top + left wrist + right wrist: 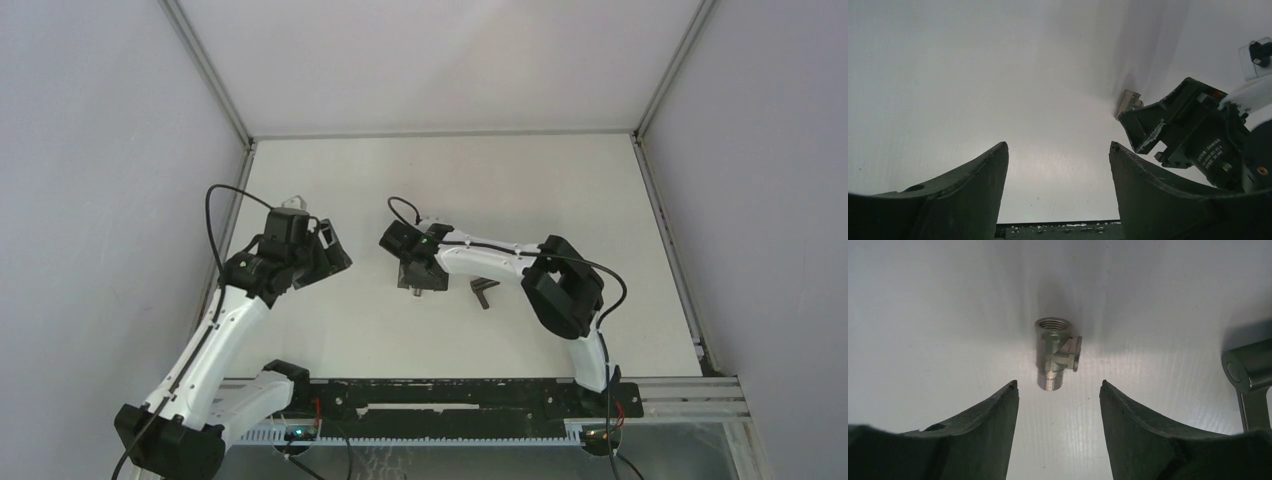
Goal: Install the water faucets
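A small silvery-grey threaded fitting (1057,352) lies on the white table just beyond my right gripper's fingertips, centred on the gap and touching neither finger. My right gripper (1059,385) is open and empty, low over the table near its middle (422,278). The dark T-shaped tap piece (484,290) with its thin lever lies on the table just right of that gripper; its end shows at the right edge of the right wrist view (1250,382). My left gripper (335,252) is open and empty, held above the table at the left (1059,146). It faces the right gripper (1188,125) and the fitting (1132,100).
White panels wall in the table (450,180) on three sides, with aluminium frame rails (665,230) along the edges. A black rail (450,400) carrying the arm bases runs along the near edge.
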`<action>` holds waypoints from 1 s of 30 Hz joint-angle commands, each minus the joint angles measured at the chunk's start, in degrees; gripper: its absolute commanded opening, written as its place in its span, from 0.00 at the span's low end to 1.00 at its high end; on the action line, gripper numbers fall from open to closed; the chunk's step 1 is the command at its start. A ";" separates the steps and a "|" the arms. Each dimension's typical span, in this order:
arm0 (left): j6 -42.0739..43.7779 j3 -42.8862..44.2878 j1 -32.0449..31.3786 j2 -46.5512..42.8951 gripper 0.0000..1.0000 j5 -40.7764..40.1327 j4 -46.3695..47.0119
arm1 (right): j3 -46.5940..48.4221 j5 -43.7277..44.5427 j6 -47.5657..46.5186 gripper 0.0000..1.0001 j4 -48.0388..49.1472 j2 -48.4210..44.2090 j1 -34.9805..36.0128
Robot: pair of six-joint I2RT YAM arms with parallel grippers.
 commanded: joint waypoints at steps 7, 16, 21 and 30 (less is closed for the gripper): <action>-1.31 -4.23 0.33 -2.76 0.77 1.11 1.75 | 4.30 2.25 3.01 0.58 -1.70 5.31 -0.68; -1.98 -5.28 0.30 -3.90 0.77 1.99 2.89 | 2.48 0.68 -1.71 0.46 3.25 5.12 -2.10; -1.96 -5.99 0.33 -5.18 0.77 3.82 4.83 | 0.00 -3.17 -8.03 0.40 7.80 3.43 -2.99; -2.97 -9.84 0.33 -9.40 0.76 8.36 10.80 | -12.13 -9.60 -19.48 0.31 20.38 -8.31 -3.10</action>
